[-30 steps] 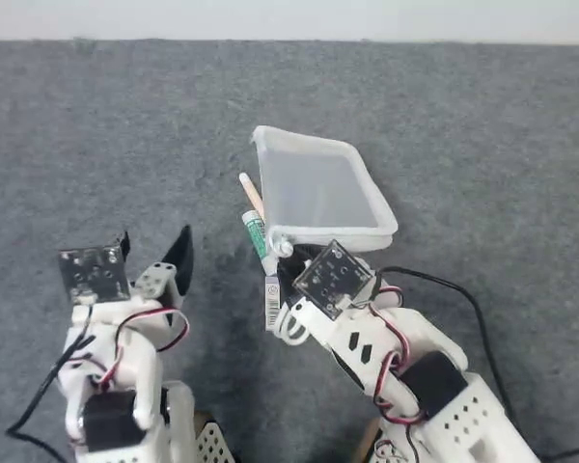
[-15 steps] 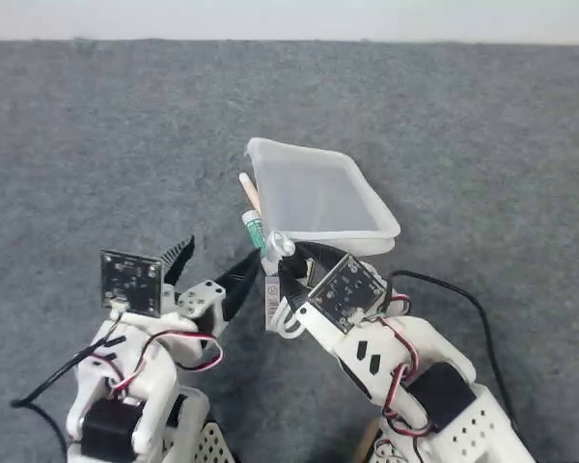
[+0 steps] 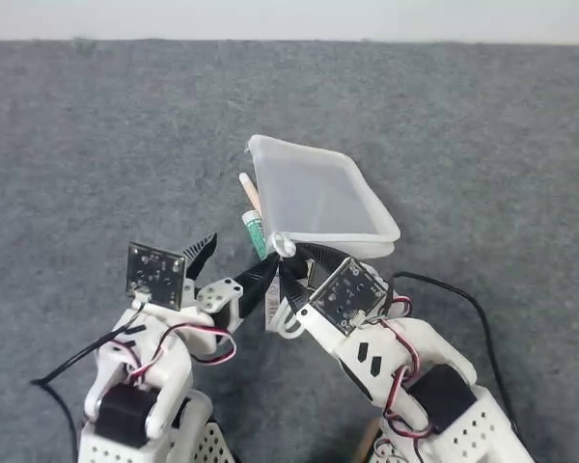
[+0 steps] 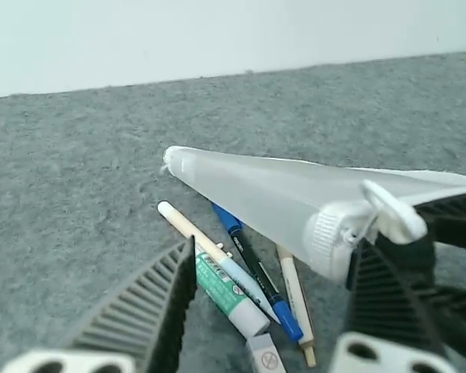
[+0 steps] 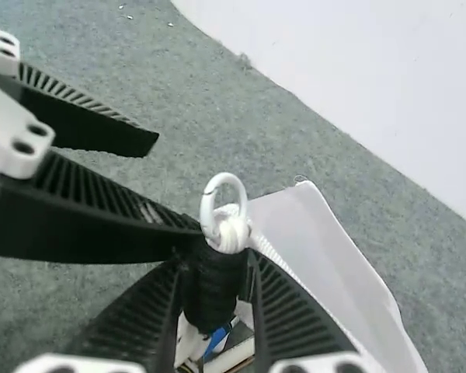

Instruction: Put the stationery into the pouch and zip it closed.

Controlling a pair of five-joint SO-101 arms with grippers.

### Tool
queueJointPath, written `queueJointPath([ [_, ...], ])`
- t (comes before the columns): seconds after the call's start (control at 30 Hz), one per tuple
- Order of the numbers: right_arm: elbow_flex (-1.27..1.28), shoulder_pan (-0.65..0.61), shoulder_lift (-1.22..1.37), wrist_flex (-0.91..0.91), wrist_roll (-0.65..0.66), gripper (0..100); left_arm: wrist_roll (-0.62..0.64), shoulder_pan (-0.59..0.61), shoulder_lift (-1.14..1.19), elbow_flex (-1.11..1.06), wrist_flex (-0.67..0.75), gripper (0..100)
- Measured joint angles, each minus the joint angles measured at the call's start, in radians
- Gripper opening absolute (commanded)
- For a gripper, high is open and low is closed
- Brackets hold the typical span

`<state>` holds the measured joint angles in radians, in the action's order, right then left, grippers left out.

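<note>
High view, lower left: the left claw (image 3: 237,262) hangs with its fingers spread wide, holding nothing, one tip close to the pouch's near corner. Whether it touches there, I cannot tell.

Just right of it, the stationery (image 3: 257,230) lies in a bundle on the grey table (image 3: 96,145), half tucked beneath the pouch's raised edge. So I judge that nothing is packed yet: every pen has to go in, and the zipping comes after that.

Middle of frame, the translucent pouch (image 3: 314,193) sits tilted, one corner lifted. The right claw (image 3: 291,272) is clamped on that corner, right under the white zip ring (image 5: 224,203). How far the zip stands open I cannot make out.
</note>
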<state>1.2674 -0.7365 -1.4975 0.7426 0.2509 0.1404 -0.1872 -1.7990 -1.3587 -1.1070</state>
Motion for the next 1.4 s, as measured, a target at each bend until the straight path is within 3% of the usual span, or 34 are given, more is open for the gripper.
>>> queueJointPath([
  [0.37,0.000,-0.012,0.000,0.026,0.000,0.6,0.000,0.000,0.000,-0.091,0.097,23],
  [0.67,0.000,-0.026,0.000,0.044,0.000,0.6,-0.021,0.052,0.000,-0.100,0.103,7],
  [0.9,0.000,-0.028,0.000,0.044,0.002,0.6,-0.023,0.075,0.000,-0.100,0.103,1],
  [1.27,-0.002,0.072,0.000,0.044,0.002,0.6,-0.025,0.077,0.000,-0.041,0.029,1],
  [1.4,-0.002,0.087,0.000,0.044,0.002,0.6,-0.031,0.147,0.000,-0.041,0.028,1],
])
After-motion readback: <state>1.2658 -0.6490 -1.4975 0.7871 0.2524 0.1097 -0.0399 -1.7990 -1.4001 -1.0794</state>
